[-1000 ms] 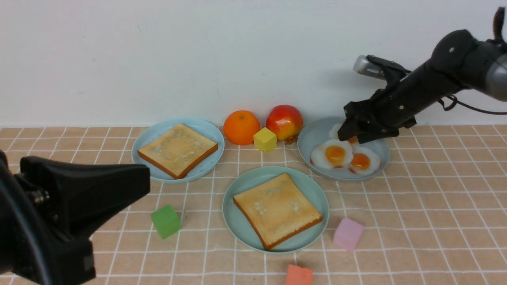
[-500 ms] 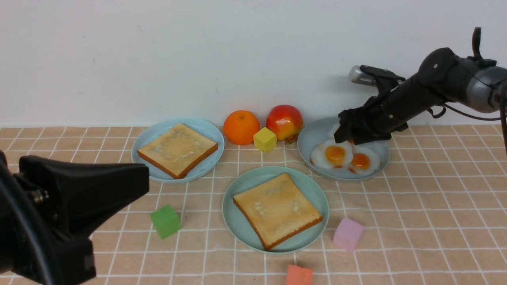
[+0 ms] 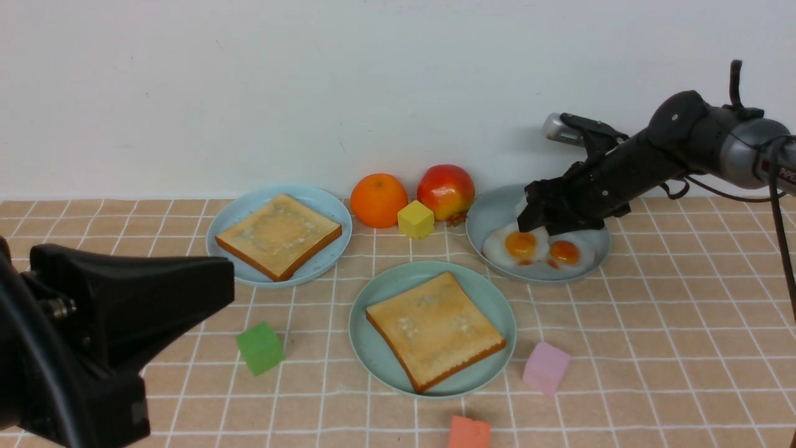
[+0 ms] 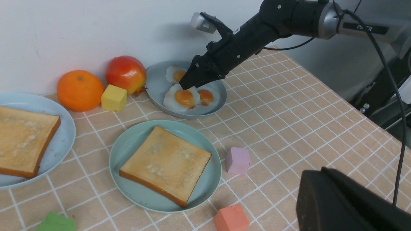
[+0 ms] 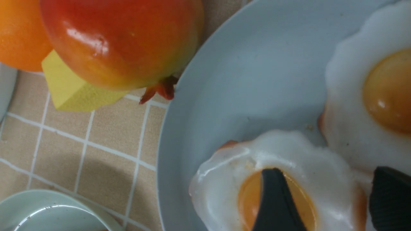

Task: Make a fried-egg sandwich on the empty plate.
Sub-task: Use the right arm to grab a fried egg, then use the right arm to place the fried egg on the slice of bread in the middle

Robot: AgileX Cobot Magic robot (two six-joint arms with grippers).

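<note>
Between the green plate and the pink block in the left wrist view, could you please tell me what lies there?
Only a narrow strip of bare tiled tabletop separates the green plate from the pink block in that view.

Black-and-silver arm [image 3: 690, 127] with dark cable [image 3: 780, 224] and exposed screws.

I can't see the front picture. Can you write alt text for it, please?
The robot's right gripper reaches down over fried eggs on a grey-blue plate. Nearer, a toast slice lies on a mint-green plate, and another toast slice lies on a pale blue plate.
</note>
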